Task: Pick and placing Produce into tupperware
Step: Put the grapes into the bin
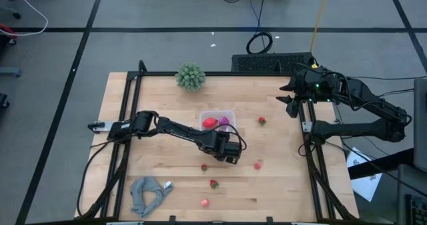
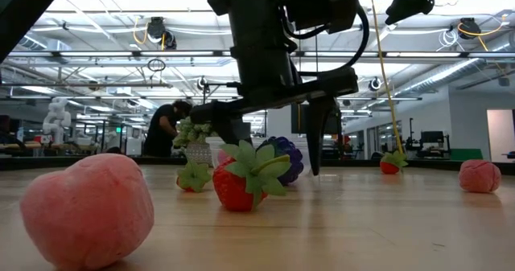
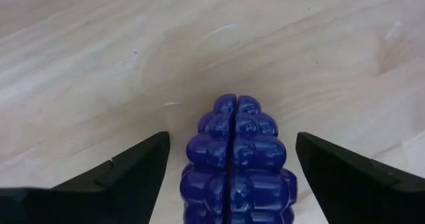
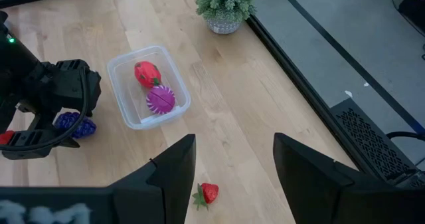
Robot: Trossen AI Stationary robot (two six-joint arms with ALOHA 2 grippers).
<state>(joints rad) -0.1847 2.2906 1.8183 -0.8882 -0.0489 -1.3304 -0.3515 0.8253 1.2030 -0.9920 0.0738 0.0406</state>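
Wooden table point(image 1: 280, 178): clear tupperware point(image 4: 119, 68) with red and magenta produce point(image 4: 160, 99); left gripper point(image 3: 229, 161) spread around purple grapes point(image 3: 236, 161).

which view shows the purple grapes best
The left wrist view: the purple grapes fill its centre, lying on the wood between the left gripper's open fingers. The low view shows them partly behind a strawberry; the right wrist view shows them small; the high view hides them.

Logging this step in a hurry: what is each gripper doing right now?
Left gripper: open, fingers either side of the dark purple bumpy grape bunch on the table, not gripping it.
Right gripper: open, empty, raised at the table's far right edge.
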